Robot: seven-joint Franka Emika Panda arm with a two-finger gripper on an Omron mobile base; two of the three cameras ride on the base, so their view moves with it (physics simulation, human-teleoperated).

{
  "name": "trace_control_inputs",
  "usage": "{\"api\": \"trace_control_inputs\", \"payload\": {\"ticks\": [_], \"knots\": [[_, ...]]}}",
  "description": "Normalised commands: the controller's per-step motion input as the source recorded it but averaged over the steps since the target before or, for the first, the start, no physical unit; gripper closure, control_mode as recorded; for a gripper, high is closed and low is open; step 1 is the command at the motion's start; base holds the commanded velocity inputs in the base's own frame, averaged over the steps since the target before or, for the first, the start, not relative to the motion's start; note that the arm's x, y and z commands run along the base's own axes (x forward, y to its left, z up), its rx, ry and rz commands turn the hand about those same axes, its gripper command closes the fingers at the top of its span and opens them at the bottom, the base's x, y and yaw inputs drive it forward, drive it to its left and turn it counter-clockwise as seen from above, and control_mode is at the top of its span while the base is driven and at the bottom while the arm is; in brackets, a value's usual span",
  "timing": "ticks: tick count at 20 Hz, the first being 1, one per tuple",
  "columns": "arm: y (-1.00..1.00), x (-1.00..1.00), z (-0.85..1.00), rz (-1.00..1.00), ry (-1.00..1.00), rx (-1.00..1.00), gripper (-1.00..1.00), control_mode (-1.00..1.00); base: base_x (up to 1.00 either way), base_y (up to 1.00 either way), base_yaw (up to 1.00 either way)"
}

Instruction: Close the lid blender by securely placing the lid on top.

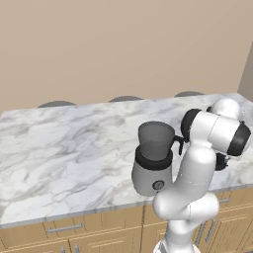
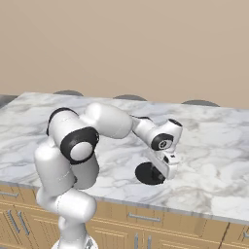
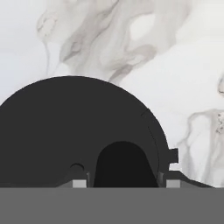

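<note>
The blender [image 1: 154, 158] stands near the counter's front edge: a grey base with a small front knob, a black collar and a smoky jar that is open at the top. The lid [image 2: 145, 173], a flat black round cap, lies on the marble to the right of the arm. My gripper [image 2: 158, 176] reaches down onto it. In the hand view the lid [image 3: 65, 127] spreads wide, and its upright knob [image 3: 124, 159] sits between my fingertips [image 3: 79, 183]. The gripper [image 3: 126, 183] is shut on that knob.
The marble counter [image 1: 59, 148] stretches wide to the left of the blender. Its front edge runs above wooden drawers [image 2: 141, 219]. Dark round stool tops [image 1: 126, 99] show beyond the far edge. My own white arm [image 1: 197, 168] stands close to the right of the blender.
</note>
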Motion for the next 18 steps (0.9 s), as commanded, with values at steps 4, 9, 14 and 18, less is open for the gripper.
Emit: {"api": "trace_control_inputs", "payload": {"ticks": [4,9,14,18], "knots": [[0.0,-0.31,0.96,0.0,-0.22,0.0,1.0,-1.0,0.0,0.0,0.0],[0.04,-0.34,1.0,0.0,-0.25,0.0,1.0,-1.0,0.0,0.0,0.0],[0.25,-0.33,1.0,0.01,-0.29,0.0,1.0,-1.0,0.0,0.0,0.0],[0.37,-0.24,0.99,0.07,-0.29,0.0,1.0,-1.0,0.0,0.0,0.0]]}}
